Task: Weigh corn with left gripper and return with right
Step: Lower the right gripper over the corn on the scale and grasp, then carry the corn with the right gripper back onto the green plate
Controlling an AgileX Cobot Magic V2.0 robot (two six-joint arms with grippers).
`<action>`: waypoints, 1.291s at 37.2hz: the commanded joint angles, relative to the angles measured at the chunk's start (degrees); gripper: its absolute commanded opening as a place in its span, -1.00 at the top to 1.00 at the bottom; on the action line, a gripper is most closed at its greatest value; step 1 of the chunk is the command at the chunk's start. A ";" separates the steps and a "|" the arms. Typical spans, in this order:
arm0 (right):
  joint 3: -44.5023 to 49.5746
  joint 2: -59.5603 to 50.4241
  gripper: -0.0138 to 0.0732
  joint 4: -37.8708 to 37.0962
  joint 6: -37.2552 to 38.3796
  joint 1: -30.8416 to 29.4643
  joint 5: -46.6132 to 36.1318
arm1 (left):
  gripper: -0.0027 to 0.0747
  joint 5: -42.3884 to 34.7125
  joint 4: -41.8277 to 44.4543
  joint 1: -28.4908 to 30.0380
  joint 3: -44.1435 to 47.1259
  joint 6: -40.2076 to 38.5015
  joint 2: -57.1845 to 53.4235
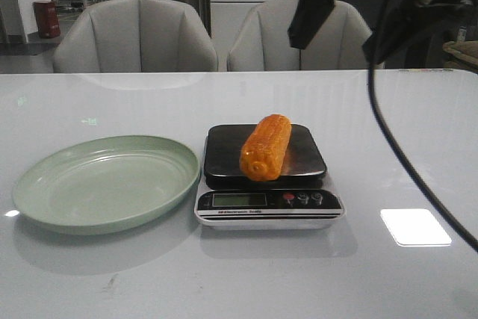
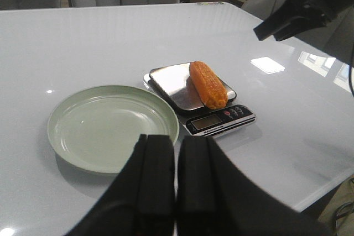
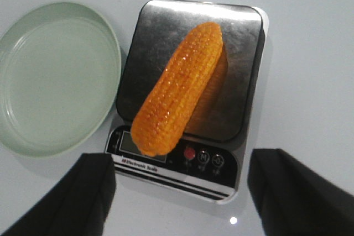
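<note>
The corn is seen lying on the black platform of the scale, with the green plate empty just beside it on the counter. The weighing step is judged done, and the return step is in hand. The left gripper is held back with jaws clenched on nothing. The right gripper is poised above the corn, jaws spread wide. A descent astride the cob and a closing grasp are called for next.

Corn lies on the scale — left tool closed, empty.
</note>
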 commanded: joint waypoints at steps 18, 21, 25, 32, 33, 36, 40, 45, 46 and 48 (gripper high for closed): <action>-25.94 23.97 -0.68 -9.99 26.16 7.30 16.33 | 0.64 -4.48 0.13 0.00 -1.48 -0.10 0.60; -26.43 25.66 -0.68 -10.55 27.28 7.93 16.75 | 0.64 -4.48 0.13 0.00 -1.48 -0.10 0.47; -26.47 27.80 -0.67 -10.63 28.37 8.04 16.73 | 0.64 -4.48 0.13 0.00 -1.48 -0.10 0.47; -26.55 29.66 -0.03 -10.52 28.72 8.25 17.32 | 0.64 -4.48 0.13 0.00 -1.48 -0.10 0.47; -26.61 29.66 0.10 -10.52 28.72 8.39 17.02 | 0.64 -4.48 0.13 0.00 -1.48 -0.10 0.47; -27.96 29.66 0.33 -10.52 28.72 9.29 15.84 | 0.64 -4.48 0.13 0.00 -1.48 -0.10 0.47; -31.42 29.84 0.37 -10.50 28.66 11.50 13.56 | 0.64 -4.48 0.13 0.00 -1.48 -0.10 0.47; -34.63 30.87 0.37 -9.43 26.99 15.65 9.37 | 0.64 -4.48 0.13 0.00 -1.48 -0.10 0.47; -34.97 31.30 0.37 -9.13 26.45 16.40 8.57 | 0.64 -4.48 0.13 0.00 -1.48 -0.10 0.47; -35.30 32.05 0.36 -8.62 25.26 17.89 6.94 | 0.64 -4.48 0.13 0.00 -1.48 -0.10 0.47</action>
